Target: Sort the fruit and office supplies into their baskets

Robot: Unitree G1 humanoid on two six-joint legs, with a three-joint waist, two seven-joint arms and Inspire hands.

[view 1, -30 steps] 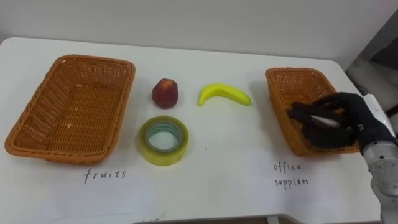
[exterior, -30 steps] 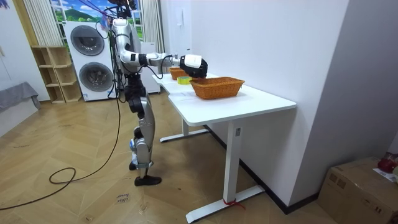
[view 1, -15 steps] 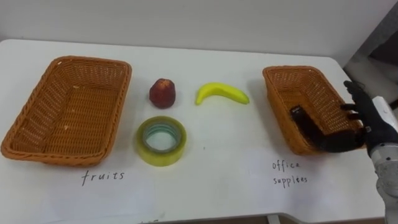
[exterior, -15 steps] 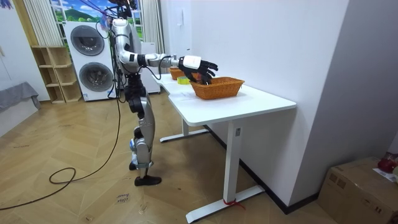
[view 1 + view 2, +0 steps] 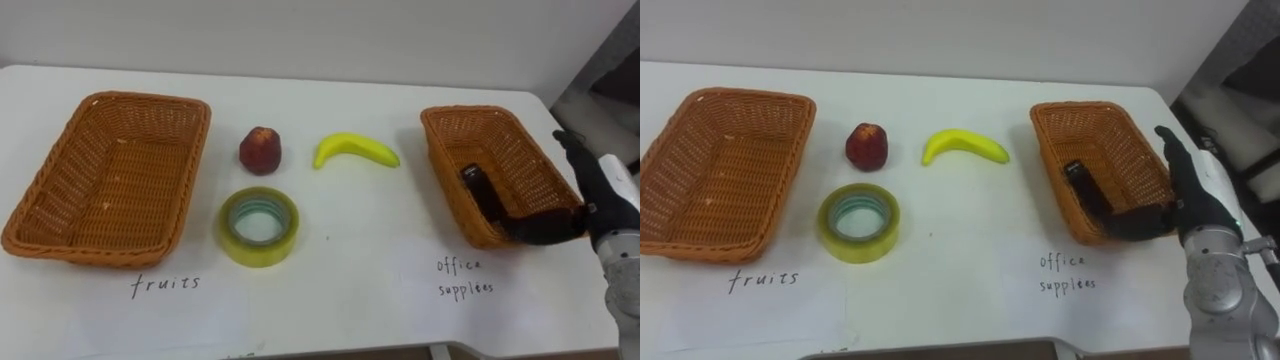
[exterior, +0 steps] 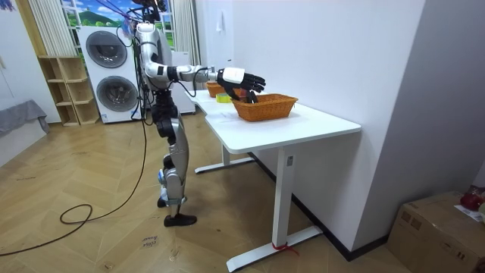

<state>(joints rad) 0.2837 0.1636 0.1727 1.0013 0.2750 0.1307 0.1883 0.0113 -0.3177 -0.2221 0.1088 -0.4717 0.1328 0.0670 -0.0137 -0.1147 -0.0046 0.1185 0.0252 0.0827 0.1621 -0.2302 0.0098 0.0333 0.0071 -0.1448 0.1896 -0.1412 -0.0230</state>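
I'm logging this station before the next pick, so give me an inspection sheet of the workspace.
Surface: white table, handwritten labels near its front edge.
Job's things: apple, banana and tape roll on the table between the baskets; dark object in office basket; fruits basket holds nothing.
Clutter: nothing seen.
Hands: right hand open at office basket's near right corner.
Cables: nothing seen on the table.
Surroundings: washing machines, cardboard box on floor.

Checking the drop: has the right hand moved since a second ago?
Yes. The right hand shifted right, from over the office basket to its right rim, now open.
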